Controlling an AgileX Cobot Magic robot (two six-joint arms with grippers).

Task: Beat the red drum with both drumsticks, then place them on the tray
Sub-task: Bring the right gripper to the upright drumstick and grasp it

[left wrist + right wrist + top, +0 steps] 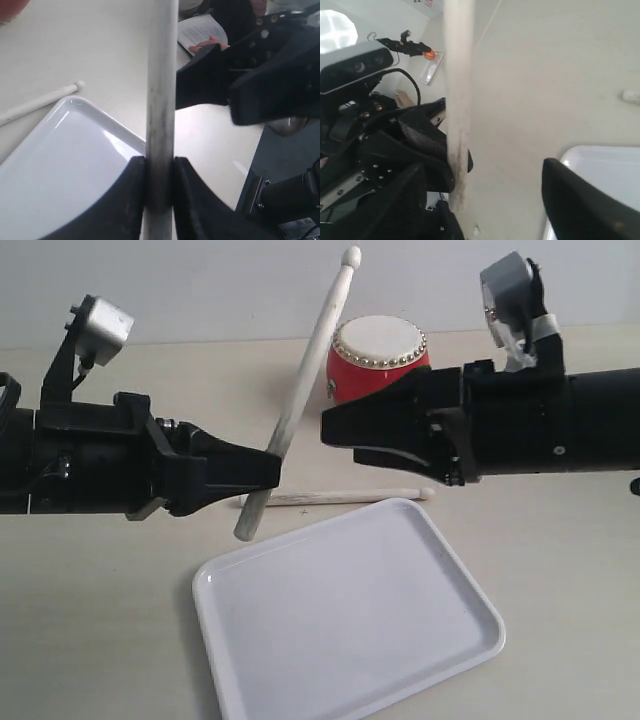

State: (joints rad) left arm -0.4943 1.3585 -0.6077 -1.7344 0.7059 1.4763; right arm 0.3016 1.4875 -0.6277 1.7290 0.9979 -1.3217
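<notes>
Roughly mid-to-late in the task, by my read. The red drum [378,358] sits at the back of the table, upright, with nothing touching it. One drumstick [310,370] is up in the air, tilted, its tip above and just left of the drum. The left gripper [272,468] has its jaws clenched on the lower part of that stick, and the left wrist view shows the grip plainly. The other drumstick [340,496] lies flat on the table, just beyond the far rim of the tray [350,620], apparently not in it. The right gripper [335,432] hovers above that stick in front of the drum, jaws spread wide and holding nothing. The tray is bare, near the front of the table. The frames can't show whether the drum was beaten. Left to do: both sticks need to end up in the tray, and the loose one probably needs a re-grasp. The table [100,620] is plain pale beige, matte and uncluttered, with a light wall [200,290] behind it. The wrist views catch blurry clutter off the table edge, a printed page among it.
</notes>
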